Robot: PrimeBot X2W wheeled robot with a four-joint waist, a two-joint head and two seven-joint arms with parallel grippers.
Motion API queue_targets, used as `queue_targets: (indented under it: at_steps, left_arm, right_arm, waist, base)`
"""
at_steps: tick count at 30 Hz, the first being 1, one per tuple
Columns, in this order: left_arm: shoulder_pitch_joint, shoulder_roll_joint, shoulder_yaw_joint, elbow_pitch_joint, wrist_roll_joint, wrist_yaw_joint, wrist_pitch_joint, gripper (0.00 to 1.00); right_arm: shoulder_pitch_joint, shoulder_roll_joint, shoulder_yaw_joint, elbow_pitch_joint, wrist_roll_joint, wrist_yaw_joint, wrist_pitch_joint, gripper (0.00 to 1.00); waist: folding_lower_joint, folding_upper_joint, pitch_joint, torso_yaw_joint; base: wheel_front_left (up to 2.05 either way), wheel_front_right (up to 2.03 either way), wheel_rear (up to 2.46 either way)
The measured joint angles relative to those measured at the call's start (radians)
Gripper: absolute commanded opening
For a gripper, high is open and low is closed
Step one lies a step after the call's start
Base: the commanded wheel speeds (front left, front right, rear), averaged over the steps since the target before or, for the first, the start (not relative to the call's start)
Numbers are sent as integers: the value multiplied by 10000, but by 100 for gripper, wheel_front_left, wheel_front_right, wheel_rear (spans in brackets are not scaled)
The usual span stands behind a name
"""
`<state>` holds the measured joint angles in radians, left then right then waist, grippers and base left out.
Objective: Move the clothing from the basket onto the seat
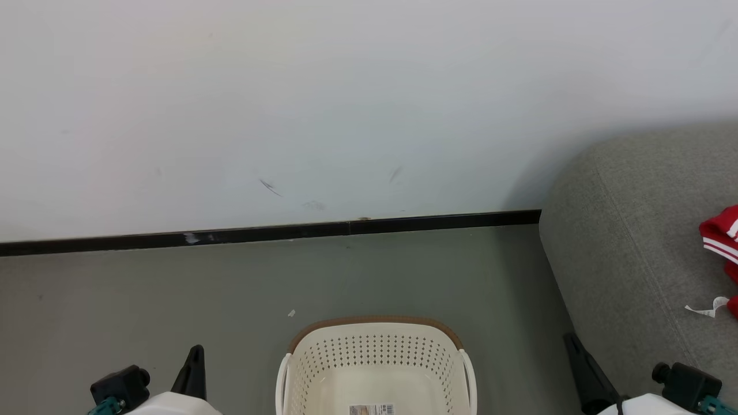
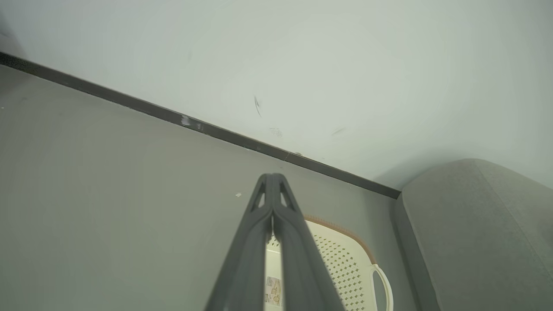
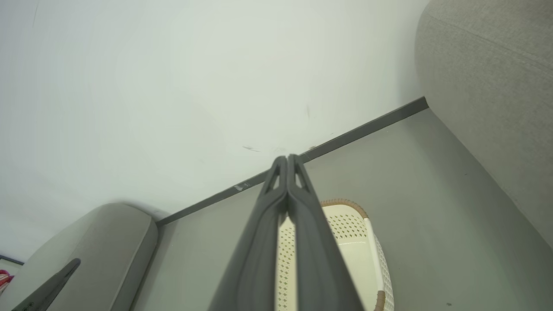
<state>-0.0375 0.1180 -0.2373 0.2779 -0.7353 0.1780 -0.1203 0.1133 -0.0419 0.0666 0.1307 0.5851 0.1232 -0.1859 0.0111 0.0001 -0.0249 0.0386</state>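
the basket (image 1: 375, 351) at 6 o'clock looks empty as far as its bare bottom shows. the red clothing (image 1: 720, 236) lies on the grey seat (image 1: 622, 259) at 3 o'clock. the left gripper (image 2: 273, 177) and right gripper (image 3: 287, 157) have jaws pressed together, holding nothing. the job looks about done.

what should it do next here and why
Probably look further down to check the rest of the basket: its visible floor is bare but for a barcode sticker, red clothing lies on the seat, and the left end effector and right end effector are shut on nothing.
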Motion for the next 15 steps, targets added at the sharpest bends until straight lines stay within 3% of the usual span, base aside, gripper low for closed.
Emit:
queue_targets:
  at_steps: [7, 15]
  left_arm:
    - [0, -107, 311, -38, -926, -301, 238, 0]
    - [0, -198, 660, -79, -1885, -594, 527, 0]
  right_arm:
    - [-125, -94, -113, 94, 1156, 0, 207, 0]
    - [-241, -207, -186, 198, 2462, 0, 468, 0]
  waist:
    - [51, 0, -42, -38]
    - [63, 0, -61, -82]
  base:
    - [0, 0, 0]
    - [0, 0, 0]
